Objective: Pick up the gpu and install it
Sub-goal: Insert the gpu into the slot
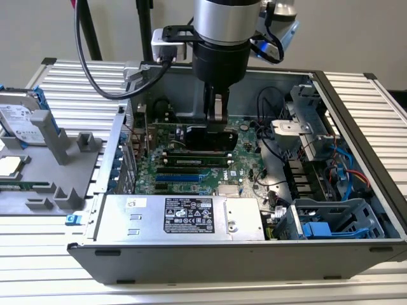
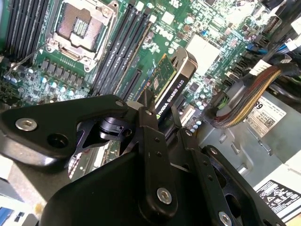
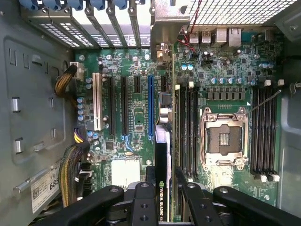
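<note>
Inside the case, over the motherboard mid-area, gpu held edge-on in the gripper, clamped across its faces. Likely light, stiff, fragile: best pinched on cover and board edges, clear of components.

Gpu edge-on above motherboard slots

The gpu shows a smooth, slightly glossy black plastic cover and a shiny silver metal bracket, held by the gripper, whose fingers are matt black metal with bright screw heads. The motherboard is a glossy green circuit board carrying black, white and blue plastic slots and a polished metal processor socket. The computer case is dull grey sheet metal resting on a ribbed, brushed aluminium table.
</note>
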`<state>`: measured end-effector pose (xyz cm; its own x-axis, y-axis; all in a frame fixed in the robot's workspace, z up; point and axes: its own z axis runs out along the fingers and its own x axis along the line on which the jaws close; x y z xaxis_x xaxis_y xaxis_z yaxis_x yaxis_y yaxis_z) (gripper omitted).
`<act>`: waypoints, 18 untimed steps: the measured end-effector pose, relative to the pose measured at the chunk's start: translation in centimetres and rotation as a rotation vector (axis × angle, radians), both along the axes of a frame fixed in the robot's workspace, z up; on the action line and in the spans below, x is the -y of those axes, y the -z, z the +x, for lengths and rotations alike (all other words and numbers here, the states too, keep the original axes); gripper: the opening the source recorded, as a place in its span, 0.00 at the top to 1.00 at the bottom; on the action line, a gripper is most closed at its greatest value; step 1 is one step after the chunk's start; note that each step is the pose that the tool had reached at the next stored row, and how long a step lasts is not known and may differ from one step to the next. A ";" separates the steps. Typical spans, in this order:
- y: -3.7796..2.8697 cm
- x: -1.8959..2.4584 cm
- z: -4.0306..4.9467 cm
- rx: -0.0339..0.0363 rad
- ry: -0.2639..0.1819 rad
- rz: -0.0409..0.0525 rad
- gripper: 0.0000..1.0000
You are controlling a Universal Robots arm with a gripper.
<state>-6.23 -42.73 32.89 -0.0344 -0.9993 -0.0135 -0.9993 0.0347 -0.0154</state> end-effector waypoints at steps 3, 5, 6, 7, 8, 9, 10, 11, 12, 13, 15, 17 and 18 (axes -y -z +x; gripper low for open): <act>0.12 0.00 0.00 0.0003 0.000 0.0000 1.00; 0.19 0.00 -0.01 0.0003 0.000 0.0000 1.00; 0.23 0.00 -0.01 0.0004 0.000 0.0001 1.00; 0.27 0.00 -0.01 0.0004 0.000 0.0000 1.00; 0.30 0.00 -0.01 0.0004 0.000 0.0000 1.00; 0.33 0.00 -0.01 0.0004 0.000 0.0000 1.00; 0.37 0.00 -0.01 0.0004 0.000 0.0000 1.00; 0.40 0.00 -0.01 0.0004 0.000 0.0000 1.00; 0.43 0.00 -0.01 0.0004 0.000 0.0001 1.00; 0.47 0.00 -0.01 0.0004 0.000 0.0001 1.00; 0.52 0.00 -0.01 0.0004 0.000 0.0000 1.00; 0.58 0.00 -0.01 0.0006 0.000 0.0000 1.00; 0.61 0.00 -0.01 0.0007 0.000 0.0001 1.00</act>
